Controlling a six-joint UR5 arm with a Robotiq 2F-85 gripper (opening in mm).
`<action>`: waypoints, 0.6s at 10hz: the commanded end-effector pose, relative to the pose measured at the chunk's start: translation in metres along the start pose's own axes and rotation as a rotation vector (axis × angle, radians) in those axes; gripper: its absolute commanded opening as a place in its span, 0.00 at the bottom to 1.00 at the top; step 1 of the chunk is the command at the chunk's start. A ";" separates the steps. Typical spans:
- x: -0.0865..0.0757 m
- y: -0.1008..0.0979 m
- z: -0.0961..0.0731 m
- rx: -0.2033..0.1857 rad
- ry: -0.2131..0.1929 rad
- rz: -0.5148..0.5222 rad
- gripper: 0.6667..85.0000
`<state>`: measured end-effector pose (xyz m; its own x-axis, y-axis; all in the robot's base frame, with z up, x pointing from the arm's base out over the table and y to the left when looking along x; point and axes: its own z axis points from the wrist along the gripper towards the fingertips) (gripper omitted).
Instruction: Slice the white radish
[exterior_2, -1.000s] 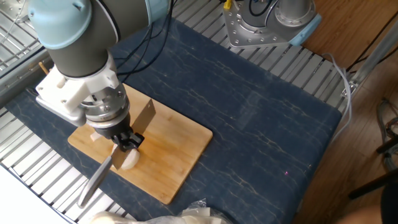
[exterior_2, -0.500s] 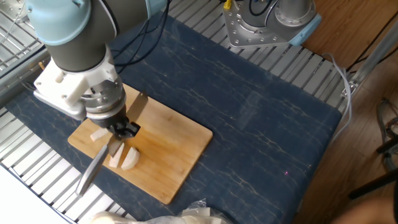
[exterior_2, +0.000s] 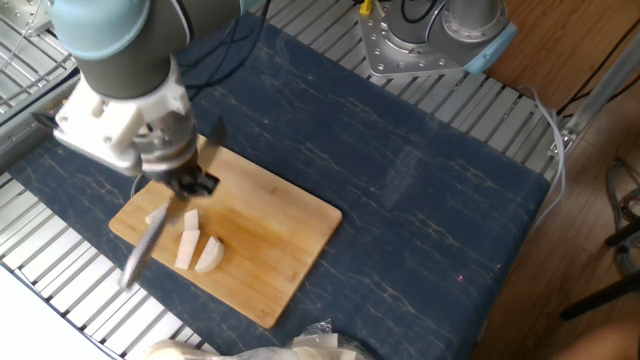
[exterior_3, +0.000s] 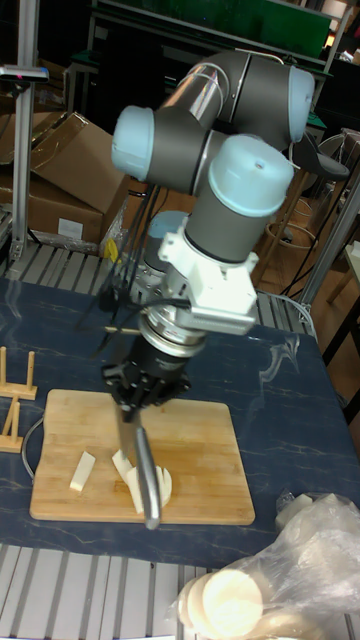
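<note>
The white radish lies in several pale pieces on the wooden board: a stick, a wedge and a small block. In the tall fixed view the pieces show as a stick and wedges on the board. My gripper is shut on a knife just above and left of the pieces. The knife's long grey end slants down past the board's front left edge, blurred in the fixed view.
A dark blue mat covers the table under the board. Whitish plastic wrap holding pale round discs lies at the front edge. A small wooden rack stands left of the board. A metal mount sits at the back.
My gripper and knife have moved up and left off the radish. The pieces it covered a second ago now lie exposed and separate on the board.
</note>
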<state>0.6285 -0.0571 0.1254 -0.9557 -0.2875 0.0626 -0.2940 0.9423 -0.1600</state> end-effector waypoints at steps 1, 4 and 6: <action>0.026 -0.040 0.003 0.064 -0.005 -0.051 0.00; 0.046 0.021 -0.006 -0.117 0.071 0.131 0.00; 0.027 0.018 -0.005 -0.110 0.010 0.315 0.00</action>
<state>0.5954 -0.0594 0.1281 -0.9852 -0.1532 0.0768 -0.1607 0.9815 -0.1037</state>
